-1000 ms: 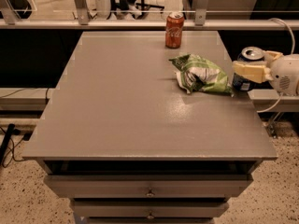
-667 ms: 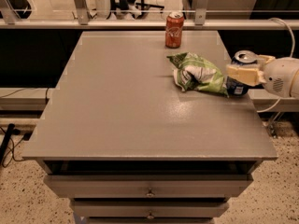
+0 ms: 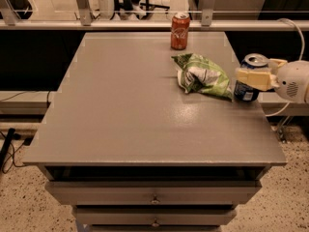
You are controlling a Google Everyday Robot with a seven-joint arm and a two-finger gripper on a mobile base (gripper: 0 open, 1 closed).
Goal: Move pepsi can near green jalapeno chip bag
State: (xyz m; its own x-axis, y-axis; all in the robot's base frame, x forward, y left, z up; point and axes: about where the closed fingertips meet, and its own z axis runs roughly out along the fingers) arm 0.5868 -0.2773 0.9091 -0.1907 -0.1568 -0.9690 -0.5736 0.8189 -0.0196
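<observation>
Compared with a second ago, the gripper point(image 3: 252, 74) and the pepsi can point(image 3: 245, 92) have slid a little leftward across the grey table point(image 3: 120, 115), closing on the green jalapeno chip bag point(image 3: 203, 76). The red soda can point(image 3: 179, 31) has not budged, but the bag has slid a little leftward too.

From where I stand, the gripper reaches in from the right edge, its white body hanging just off the table's side. Its cream fingers point(image 3: 256, 78) are opening around the pepsi can, one lying across the can's front below the silver top and the other mostly hidden behind it. The can is upright near the table's right edge, its blue lower half showing beneath the finger, just beside the bag's right end. I cannot tell whether the can and the bag touch, nor whether the can's base sits on the tabletop.

The bag lies crumpled on its side, right of the table's middle. The red soda can stands upright at the far edge, well apart from the bag.

Under the tabletop are drawers point(image 3: 154, 192), shut, so whatever is inside them is hidden.
</observation>
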